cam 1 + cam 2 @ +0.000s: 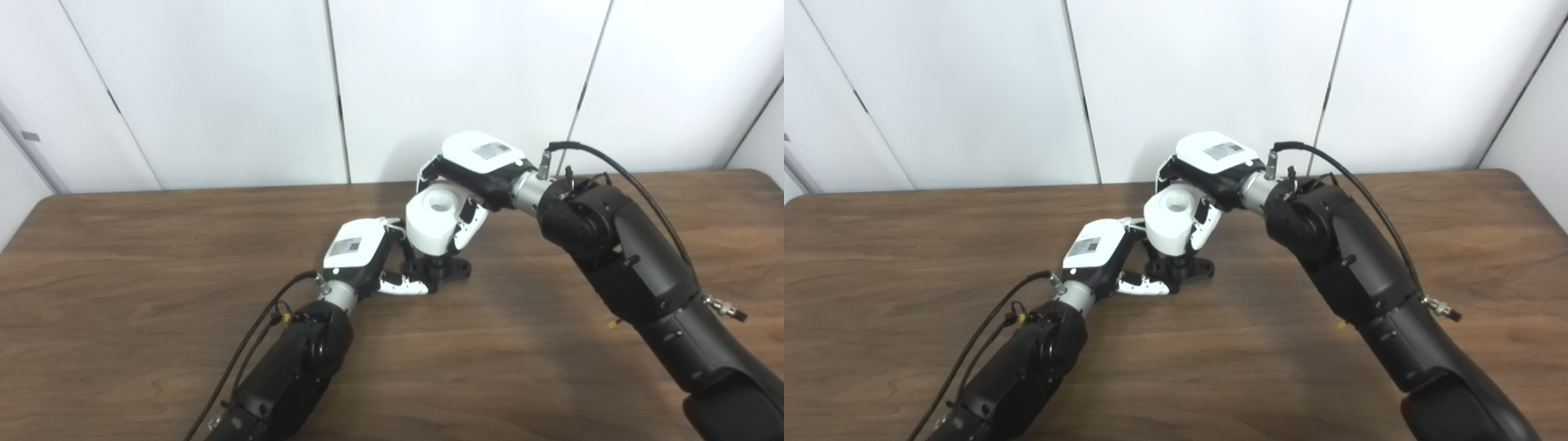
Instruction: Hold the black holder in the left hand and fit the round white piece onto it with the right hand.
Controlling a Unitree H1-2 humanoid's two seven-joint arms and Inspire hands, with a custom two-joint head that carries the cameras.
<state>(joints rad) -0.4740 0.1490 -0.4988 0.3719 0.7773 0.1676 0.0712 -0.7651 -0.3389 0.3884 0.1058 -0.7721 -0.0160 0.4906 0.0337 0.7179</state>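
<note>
Left hand (358, 254) low on the worktop (122, 257), fingers apparently gripping the black holder (442, 269); right hand (474, 168) arched above, fingers around the white piece (432, 223).

We're looking at a lab or test room here, plain and bare. Across the whole lower part of the frame runs a dark wood-grain surface (122, 257), with rounded corners at the upper right. Behind it, filling the top half, stand smooth white wall panels (214, 86) split by thin dark seams. Exposed black cables (618, 168) loop off the robot's arms.
</note>
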